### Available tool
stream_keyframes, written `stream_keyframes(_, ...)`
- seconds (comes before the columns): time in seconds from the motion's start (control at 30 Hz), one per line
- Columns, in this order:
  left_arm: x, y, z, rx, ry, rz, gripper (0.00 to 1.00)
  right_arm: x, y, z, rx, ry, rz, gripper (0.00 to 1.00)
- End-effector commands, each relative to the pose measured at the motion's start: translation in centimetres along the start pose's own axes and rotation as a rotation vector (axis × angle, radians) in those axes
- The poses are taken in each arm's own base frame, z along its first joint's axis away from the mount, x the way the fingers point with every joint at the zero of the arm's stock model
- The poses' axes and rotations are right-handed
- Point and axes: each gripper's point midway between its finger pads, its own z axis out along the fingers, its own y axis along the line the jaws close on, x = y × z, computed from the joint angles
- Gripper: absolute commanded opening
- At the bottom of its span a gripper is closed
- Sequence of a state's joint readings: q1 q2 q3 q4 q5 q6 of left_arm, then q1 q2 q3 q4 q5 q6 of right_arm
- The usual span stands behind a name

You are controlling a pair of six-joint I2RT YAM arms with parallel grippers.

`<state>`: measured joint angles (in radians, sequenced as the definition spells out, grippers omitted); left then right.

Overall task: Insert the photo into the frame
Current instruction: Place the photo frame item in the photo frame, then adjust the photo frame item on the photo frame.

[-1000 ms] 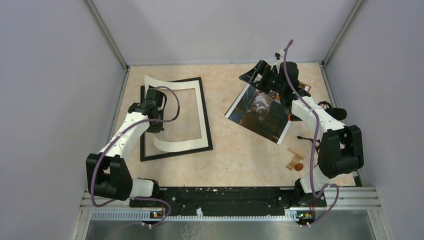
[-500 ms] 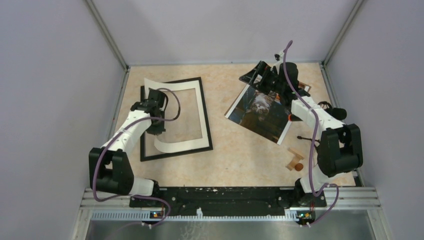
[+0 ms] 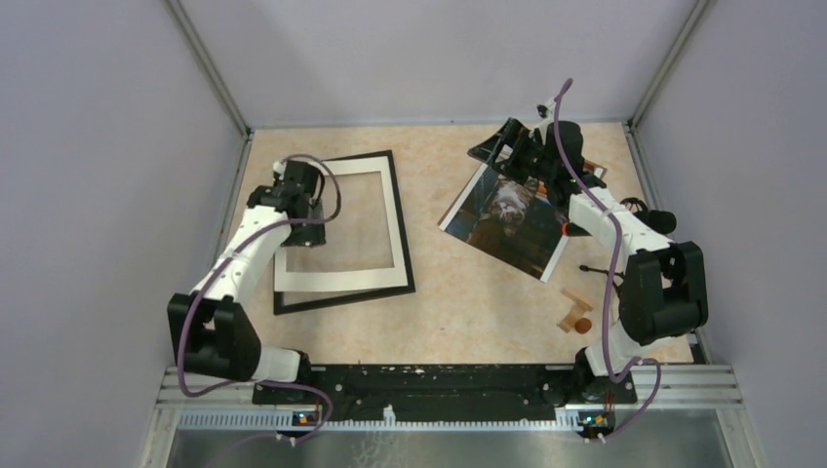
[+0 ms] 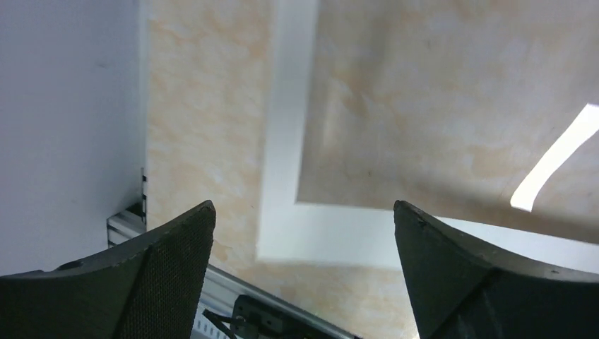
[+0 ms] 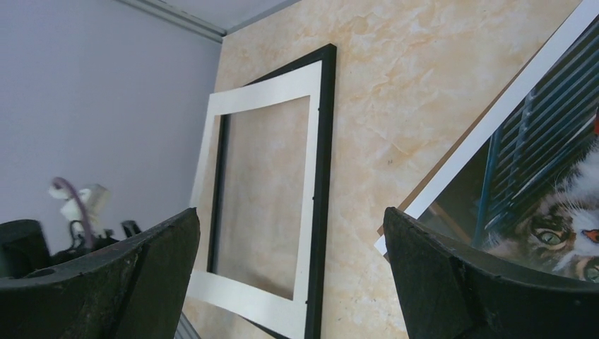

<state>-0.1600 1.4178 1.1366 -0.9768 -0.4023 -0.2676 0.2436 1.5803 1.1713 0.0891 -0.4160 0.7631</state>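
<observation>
The black-bordered frame (image 3: 402, 234) lies flat at the left of the table, also seen in the right wrist view (image 5: 327, 155). A white mat (image 3: 336, 281) is dropping onto it, its left side still in the air, shifted a little toward the left. My left gripper (image 3: 302, 219) hovers over the mat's left strip, open and empty. In the left wrist view, a mat corner (image 4: 282, 233) shows between its fingertips (image 4: 185, 233). The photo (image 3: 507, 219), a cat print with a white margin, lies tilted at the right. My right gripper (image 3: 497, 148) hangs open just above its far corner, holding nothing.
A small wooden and orange piece (image 3: 575, 317) sits near the right arm's elbow. A brown sheet edge (image 5: 424, 192) peeks from under the photo (image 5: 537, 176). Grey walls close in the left, far and right sides.
My left gripper opened and let go of the mat, which is dropping from a curled, lifted pose toward the frame. The left wrist moved toward the far side. The right arm stayed still.
</observation>
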Motion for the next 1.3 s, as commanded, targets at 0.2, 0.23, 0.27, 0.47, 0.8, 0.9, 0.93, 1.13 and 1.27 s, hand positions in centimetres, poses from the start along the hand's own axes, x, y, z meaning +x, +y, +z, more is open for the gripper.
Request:
stream_keyframes(0.2, -8.3, 4.0, -11.1, 0.074, -0.536, -0.312, 0.99, -1.2, 0.2, -0.3, -0.021, -0.036, -0.007, 0.99)
stream_keyframes(0.23, -8.1, 3.5, -10.6, 0.089, -0.522, -0.306, 0.99, -1.2, 0.2, -0.3, -0.022, -0.035, -0.006, 0.99)
stream_keyframes(0.27, -8.0, 3.1, -10.0, 0.095, -0.500, -0.303, 0.99, -1.1, 0.2, -0.3, -0.024, -0.034, -0.006, 0.99)
stream_keyframes(0.47, -7.8, -2.2, -7.0, 0.271, -0.379, -0.263, 0.99, -1.2, 0.4, -0.3, -0.033, -0.033, -0.022, 0.99)
stream_keyframes(0.8, -17.6, -3.5, -1.5, 0.412, -0.654, -0.528, 0.99, -1.0, 0.1, -0.1, -0.030, -0.024, -0.031, 0.99)
stream_keyframes(0.9, -22.0, -3.7, -0.3, 0.457, -0.793, -0.573, 0.99, -0.9, -0.2, 0.0, -0.018, -0.021, -0.038, 0.99)
stream_keyframes(0.93, -23.4, -3.0, 0.5, 0.450, -0.820, -0.586, 0.99, -1.0, -0.3, 0.1, -0.015, -0.021, -0.041, 0.99)
stream_keyframes(1.13, -27.8, -1.9, 8.6, 0.462, -0.698, -0.712, 0.99, -0.9, -0.6, 0.3, -0.002, -0.011, -0.045, 0.99)
stream_keyframes(1.27, -28.2, -0.8, 12.2, 0.425, -0.678, -0.783, 0.99, -1.1, -0.8, 0.2, 0.012, -0.020, -0.055, 0.99)
